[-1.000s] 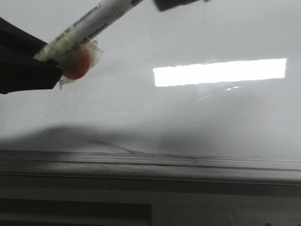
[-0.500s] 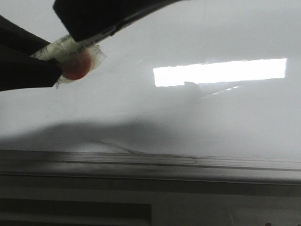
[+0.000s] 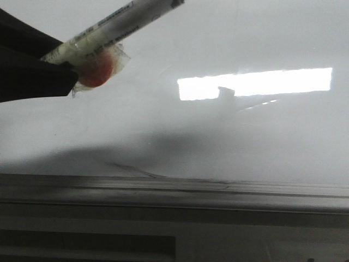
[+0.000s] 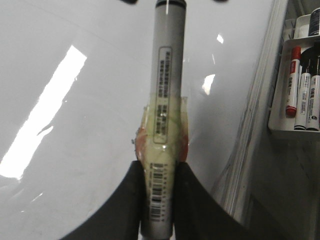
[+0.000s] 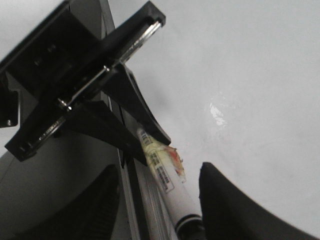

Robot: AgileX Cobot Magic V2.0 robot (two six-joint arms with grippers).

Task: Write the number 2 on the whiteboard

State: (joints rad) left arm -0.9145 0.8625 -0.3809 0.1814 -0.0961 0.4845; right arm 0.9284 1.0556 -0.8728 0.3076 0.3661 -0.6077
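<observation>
My left gripper (image 4: 159, 167) is shut on a white marker (image 4: 168, 75) near its barcoded end, where clear tape and an orange lump (image 3: 97, 70) are wrapped round it. The marker (image 3: 109, 27) slants up to the right in front of the whiteboard (image 3: 245, 136). In the right wrist view my right gripper (image 5: 159, 167) is open, with one finger on each side of the marker's dark end (image 5: 189, 226) and not touching it. The left gripper's black body (image 5: 85, 85) shows beyond it. No number 2 shows on the board in any view.
A grey metal frame edge (image 3: 174, 188) runs along the bottom of the board. A bright rectangular light reflection (image 3: 254, 83) lies on its glossy face. Beside the board a white tray (image 4: 282, 131) holds several markers, one with a red cap (image 4: 294, 82).
The right gripper swept in over the marker in the front view half a second ago and has since left that view. The marker and left gripper shifted slightly.
</observation>
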